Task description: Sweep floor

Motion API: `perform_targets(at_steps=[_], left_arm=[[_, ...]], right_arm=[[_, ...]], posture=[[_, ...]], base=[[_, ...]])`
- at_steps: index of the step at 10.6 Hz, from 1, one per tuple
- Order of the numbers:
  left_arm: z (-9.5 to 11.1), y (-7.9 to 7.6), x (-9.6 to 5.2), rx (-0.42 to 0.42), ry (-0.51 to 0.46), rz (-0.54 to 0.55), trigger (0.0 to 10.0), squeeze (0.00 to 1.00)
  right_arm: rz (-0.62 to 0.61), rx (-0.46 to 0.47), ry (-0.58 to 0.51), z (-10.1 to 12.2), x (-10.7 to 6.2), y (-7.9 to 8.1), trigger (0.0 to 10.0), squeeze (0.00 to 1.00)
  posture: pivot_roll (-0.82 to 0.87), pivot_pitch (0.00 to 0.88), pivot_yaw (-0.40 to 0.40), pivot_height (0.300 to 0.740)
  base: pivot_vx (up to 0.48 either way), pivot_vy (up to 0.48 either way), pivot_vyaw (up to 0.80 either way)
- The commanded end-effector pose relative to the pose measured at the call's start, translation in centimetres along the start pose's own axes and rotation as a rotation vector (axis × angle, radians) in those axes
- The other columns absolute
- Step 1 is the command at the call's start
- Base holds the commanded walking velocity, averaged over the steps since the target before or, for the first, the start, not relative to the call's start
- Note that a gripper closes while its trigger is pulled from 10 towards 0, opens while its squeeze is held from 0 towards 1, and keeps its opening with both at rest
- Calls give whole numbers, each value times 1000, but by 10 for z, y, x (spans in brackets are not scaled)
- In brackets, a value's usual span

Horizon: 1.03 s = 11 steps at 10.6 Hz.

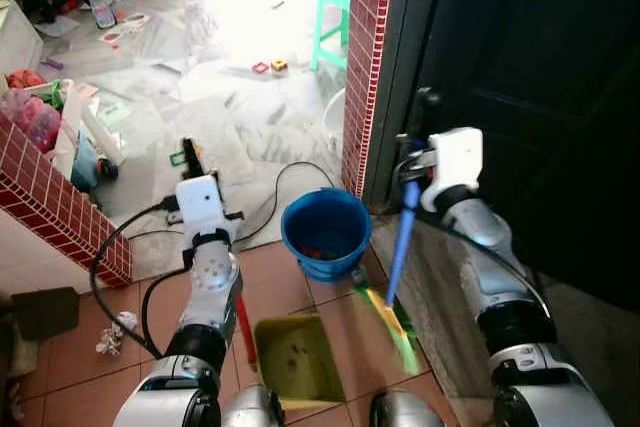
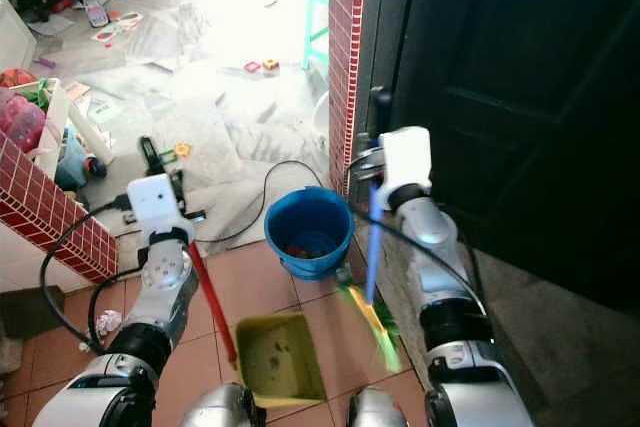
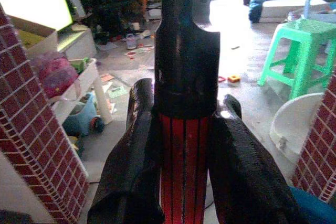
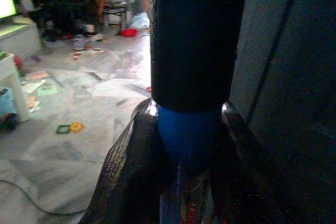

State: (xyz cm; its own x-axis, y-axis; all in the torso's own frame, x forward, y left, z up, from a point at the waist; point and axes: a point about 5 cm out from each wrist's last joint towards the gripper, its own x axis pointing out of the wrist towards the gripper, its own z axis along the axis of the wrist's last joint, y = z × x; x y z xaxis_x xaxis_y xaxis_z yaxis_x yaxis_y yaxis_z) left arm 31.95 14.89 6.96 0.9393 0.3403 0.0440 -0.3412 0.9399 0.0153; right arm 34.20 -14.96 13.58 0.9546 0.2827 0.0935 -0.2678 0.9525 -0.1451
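Lowest and nearest, the yellow-green plastic dustpan point(image 1: 298, 355) lies on terracotta tiles, left gripper point(image 1: 200, 209) clamped on its red handle point(image 1: 245, 328), while right gripper point(image 1: 415, 162) clasps the blue-handled broom point(image 1: 398, 247), its green bristles point(image 1: 393, 325) just right of the pan.

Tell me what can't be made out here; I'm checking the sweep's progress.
- Bucket contents: too small and dim in the eye views.
- Broom bristles: blurred.
- Crumpled scrap: too small to identify.
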Motion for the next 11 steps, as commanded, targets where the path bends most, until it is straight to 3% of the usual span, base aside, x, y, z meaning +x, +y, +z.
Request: perform_targets(at_steps=[1,2,4,5,7,9,11], left_arm=[[9,8,7,44,-62,58,10000,0],[8,10,7,40,-61,69,10000,0],[6,10,7,34,-64,81,10000,0],[6,8,7,37,-65,76,10000,0],[6,6,8,41,-59,72,10000,0],[6,6,9,46,-55,80,10000,0],[6,6,10,46,-53,78,10000,0]], right_arm=[[38,-4,-52,12,4,3,10000,0],[82,6,-41,11,4,6,10000,0],[381,102,51,7,-6,28,10000,0],[558,96,80,9,-18,40,10000,0],[768,98,111,18,-37,43,10000,0],[887,64,146,26,-48,36,10000,0],[811,149,-19,67,-31,31,10000,0]], posture=[[-138,85,67,740],[-141,80,63,740],[-144,75,64,740],[-152,70,67,740],[-158,65,68,740],[-160,62,68,740],[-163,60,71,740]], base=[[0,0,0],[0,0,0],[0,0,0],[0,0,0],[0,0,0],[0,0,0],[0,0,0]])
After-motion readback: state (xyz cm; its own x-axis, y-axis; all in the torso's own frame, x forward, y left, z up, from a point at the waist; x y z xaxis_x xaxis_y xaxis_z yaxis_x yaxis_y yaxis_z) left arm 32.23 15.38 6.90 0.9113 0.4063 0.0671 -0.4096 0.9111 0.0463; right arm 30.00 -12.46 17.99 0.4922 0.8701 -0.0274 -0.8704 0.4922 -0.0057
